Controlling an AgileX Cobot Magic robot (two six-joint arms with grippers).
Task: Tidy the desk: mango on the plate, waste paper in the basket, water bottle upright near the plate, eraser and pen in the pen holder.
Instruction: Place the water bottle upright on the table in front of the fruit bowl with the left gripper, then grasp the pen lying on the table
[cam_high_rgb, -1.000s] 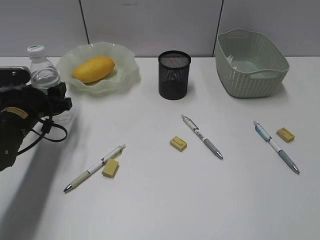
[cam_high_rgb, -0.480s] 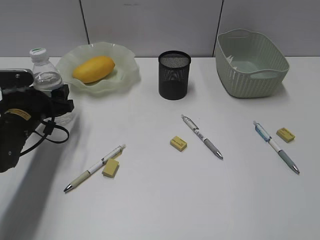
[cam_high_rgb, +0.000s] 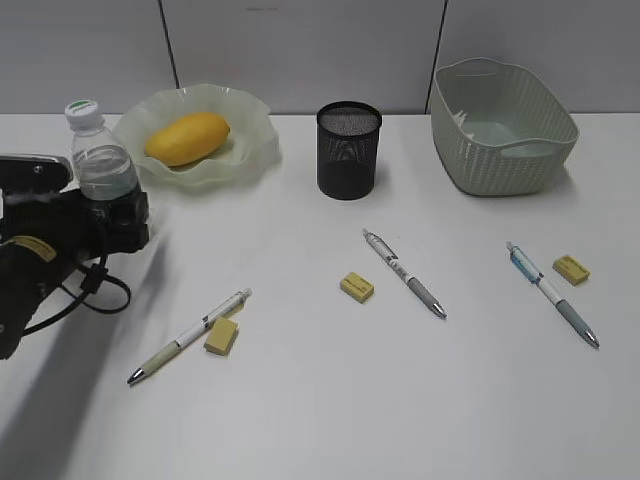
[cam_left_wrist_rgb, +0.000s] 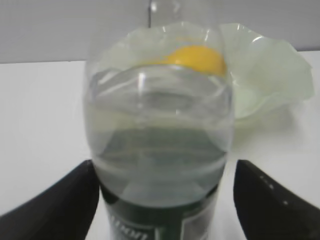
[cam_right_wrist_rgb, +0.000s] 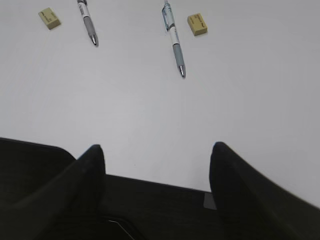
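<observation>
Left gripper (cam_high_rgb: 112, 212): at the left edge of the exterior view, its two fingers open around the lower part of the water bottle (cam_high_rgb: 100, 160).
Water bottle: upright, white cap up, just left of the plate (cam_high_rgb: 255, 150).
Mango (cam_high_rgb: 187, 137): lying on the plate, upper left of the frame.
Right gripper (cam_right_wrist_rgb: 155, 165): fingers apart, holding nothing, above the bare tabletop (cam_right_wrist_rgb: 150, 110).
Pen holder (cam_high_rgb: 348, 150): upper middle, standing.
Basket (cam_high_rgb: 500, 125): upper right.
Pens and erasers: three of each, scattered on the tabletop in the lower half.
</observation>
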